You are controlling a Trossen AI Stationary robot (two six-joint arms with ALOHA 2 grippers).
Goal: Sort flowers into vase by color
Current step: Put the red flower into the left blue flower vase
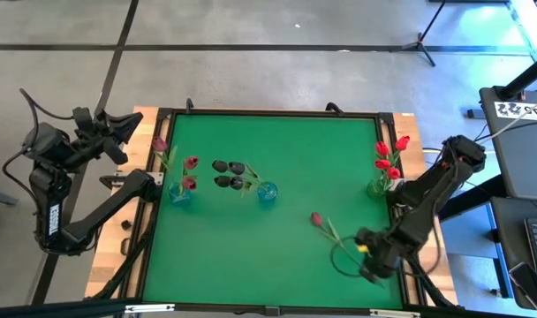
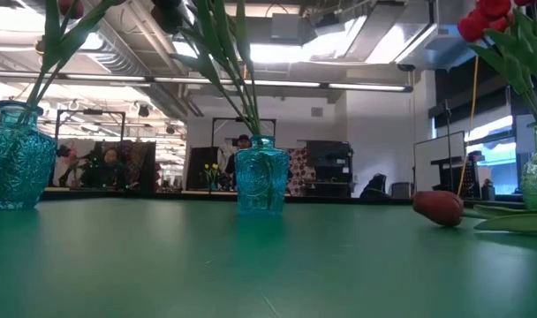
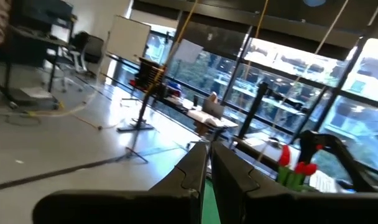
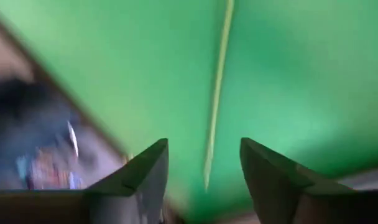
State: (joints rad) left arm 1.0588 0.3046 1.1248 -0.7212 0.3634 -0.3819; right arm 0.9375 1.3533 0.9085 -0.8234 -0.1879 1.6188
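A loose flower with a red bud (image 1: 316, 218) (image 2: 438, 208) lies flat on the green table (image 1: 251, 256), its stem running toward the near right corner. My right gripper (image 1: 367, 256) (image 4: 203, 143) is over that stem's free end (image 4: 215, 93), pointing steeply down and open, one finger on each side of the stem and clear of it. Three vases stand on the table: the left vase (image 1: 180, 193) holds pinkish-red tulips, the middle vase (image 1: 267, 193) black ones, the right vase (image 1: 379, 185) bright red ones. My left gripper (image 1: 118, 132) (image 3: 209, 152) waits shut, raised beyond the table's left edge.
The table's wooden frame (image 1: 145, 119) runs round the green top, and its near right edge (image 4: 83, 112) lies close to my right gripper. Bare green lies in the near middle. A tripod (image 1: 423, 40) stands on the floor beyond; a person (image 2: 109, 163) shows far off.
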